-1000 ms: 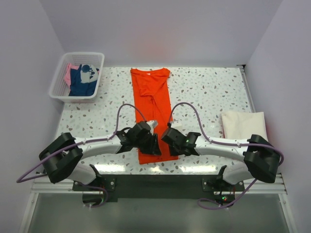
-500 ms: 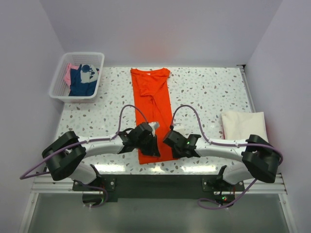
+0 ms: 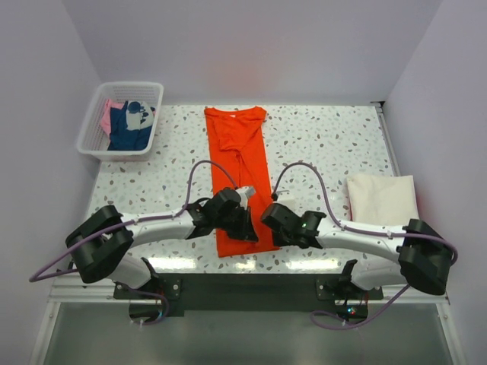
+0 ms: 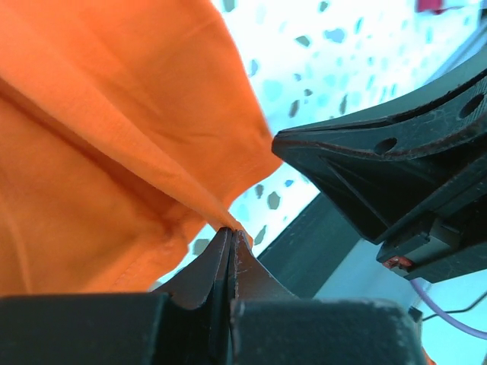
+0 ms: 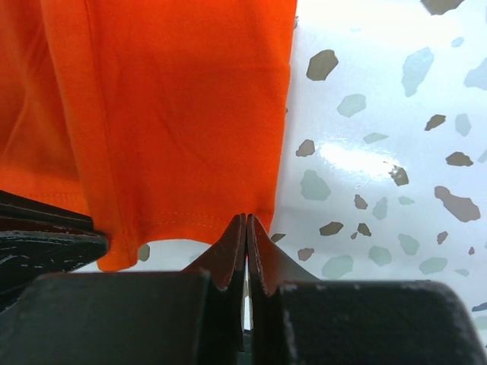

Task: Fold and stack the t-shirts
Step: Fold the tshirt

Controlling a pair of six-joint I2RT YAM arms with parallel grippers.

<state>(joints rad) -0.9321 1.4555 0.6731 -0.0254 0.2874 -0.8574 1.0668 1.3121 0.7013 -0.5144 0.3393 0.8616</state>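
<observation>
Hem first: your left end effector (image 4: pixel 230 232) clamps the middle of the orange t-shirt's near hem, your right end effector (image 5: pixel 246 220) the near-right corner. The shirt stretches lengthwise away from both along the bench (image 3: pixel 327 144), collar farthest.

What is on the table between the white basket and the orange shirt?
Nothing. In the top view, only bare speckled table separates the basket from the orange shirt.
</observation>
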